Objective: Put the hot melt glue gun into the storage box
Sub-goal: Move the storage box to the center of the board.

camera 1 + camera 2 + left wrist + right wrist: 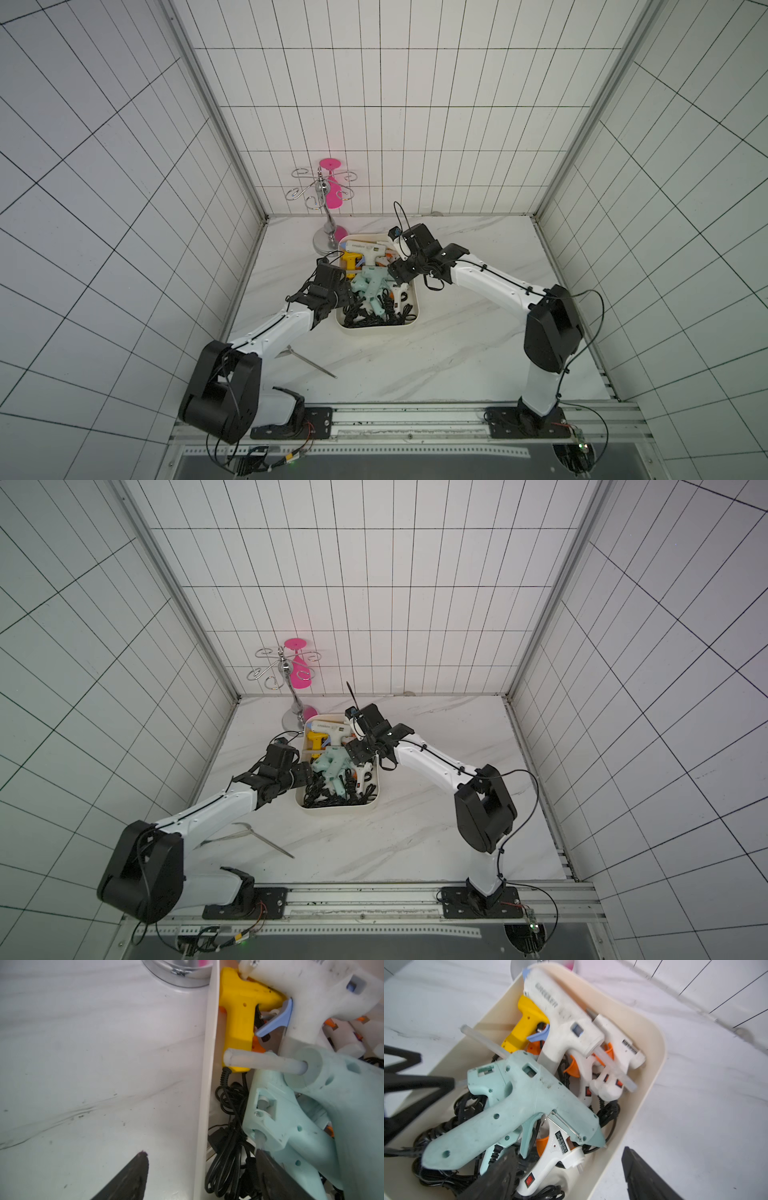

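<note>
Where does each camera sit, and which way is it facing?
Top views: high above the arms' bases, looking down at the table, the box, and the whole left arm and right arm.
Left wrist: on the left arm, looking along the box's side wall; the open left tool straddles it.
Right wrist: on the right arm, looking down into the box; the open right tool shows.
Shared: both wrist views show the teal gun and yellow gun.
</note>
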### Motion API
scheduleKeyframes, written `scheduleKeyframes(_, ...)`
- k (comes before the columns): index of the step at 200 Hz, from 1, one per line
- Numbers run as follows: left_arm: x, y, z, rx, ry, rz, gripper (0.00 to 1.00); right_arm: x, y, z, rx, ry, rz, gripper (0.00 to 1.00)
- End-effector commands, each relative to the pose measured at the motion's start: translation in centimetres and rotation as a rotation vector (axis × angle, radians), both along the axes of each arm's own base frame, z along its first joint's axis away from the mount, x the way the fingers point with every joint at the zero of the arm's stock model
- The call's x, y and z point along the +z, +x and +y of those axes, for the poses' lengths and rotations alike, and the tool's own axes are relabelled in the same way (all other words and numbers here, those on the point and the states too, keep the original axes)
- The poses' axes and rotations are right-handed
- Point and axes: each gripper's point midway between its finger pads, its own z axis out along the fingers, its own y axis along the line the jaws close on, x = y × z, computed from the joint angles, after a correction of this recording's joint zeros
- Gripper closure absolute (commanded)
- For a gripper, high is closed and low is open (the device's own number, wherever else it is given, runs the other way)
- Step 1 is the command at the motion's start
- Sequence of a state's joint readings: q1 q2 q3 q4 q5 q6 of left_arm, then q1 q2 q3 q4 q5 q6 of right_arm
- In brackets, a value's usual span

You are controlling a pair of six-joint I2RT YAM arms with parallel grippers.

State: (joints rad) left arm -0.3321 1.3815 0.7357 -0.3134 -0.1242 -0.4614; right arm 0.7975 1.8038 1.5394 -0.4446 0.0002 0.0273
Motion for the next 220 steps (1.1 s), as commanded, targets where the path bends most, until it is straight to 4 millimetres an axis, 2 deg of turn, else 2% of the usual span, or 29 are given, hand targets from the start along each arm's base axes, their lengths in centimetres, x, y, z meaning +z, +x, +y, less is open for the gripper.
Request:
scheduleKeyframes(1, 0.8, 2.0, -3.6, -0.141, -0.115, -0.055, 0.2, 0.5, 1.1, -3.5, -0.124, 0.064, 0.043, 0.16)
scheduleKeyframes(35, -0.1, 2.8, -7.8, -0.288, -0.09, -0.041, 0.22, -0.4, 2.4, -8.6, -0.267, 0.085, 0.08, 0.16)
scheduleKeyframes(62, -0.1, 2.9, -10.9, -0.393, -0.035, -0.06, 0.22, -0.6, 2.6, -11.7, -0.329, 0.087, 0.085, 0.16)
scheduleKeyframes(85, 0.4, 2.4, -12.8, -0.447, -0.02, -0.077, 0.22, -0.8, 2.9, -14.2, -0.378, 0.085, 0.087, 0.16)
scheduleKeyframes(95, 0.8, 2.0, -12.8, -0.441, -0.004, -0.075, 0.22, -1.0, 3.2, -15.5, -0.407, 0.074, 0.085, 0.16)
scheduleKeyframes(115, 2.1, 0.6, -10.9, -0.372, 0.045, -0.093, 0.19, -1.2, 3.8, -18.8, -0.475, 0.055, 0.071, 0.15)
scheduleKeyframes(137, 4.9, -0.8, -8.3, -0.295, 0.054, -0.184, 0.13, -1.3, 4.8, -22.0, -0.541, -0.011, -0.004, 0.08)
scheduleKeyframes(145, 7.1, -1.4, -8.1, -0.298, 0.019, -0.25, 0.11, -1.8, 5.3, -23.5, -0.573, -0.078, -0.051, 0.0)
scheduleKeyframes(150, 8.6, -2.0, -8.5, -0.328, -0.013, -0.298, 0.02, -2.1, 5.5, -24.4, -0.596, -0.115, -0.076, 0.01)
scheduleKeyframes(167, 14.0, -3.9, -8.9, -0.38, -0.124, -0.497, 0.01, -2.2, 6.0, -27.8, -0.698, -0.161, -0.155, 0.0)
scheduleKeyframes(176, 16.5, -4.5, -8.4, -0.369, -0.158, -0.614, 0.01, -2.3, 6.0, -29.9, -0.773, -0.153, -0.191, 0.0)
scheduleKeyframes(187, 18.5, -4.4, -6.1, -0.271, -0.126, -0.711, 0.01, -2.9, 5.5, -32.4, -0.87, -0.144, -0.191, 0.01)
scheduleKeyframes(197, 19.4, -3.8, -3.3, -0.163, -0.034, -0.763, 0.01, -4.3, 4.0, -34.6, -0.943, -0.163, -0.153, 0.0)
scheduleKeyframes(209, 19.0, -2.6, 0.8, -0.011, 0.098, -0.763, 0.01, -5.5, 2.1, -36.4, -0.985, -0.175, -0.163, 0.01)
scheduleKeyframes(220, 16.9, -1.0, 4.8, 0.12, 0.179, -0.698, 0.01, -6.7, 0.7, -38.5, -1.059, -0.137, -0.228, 0.01)
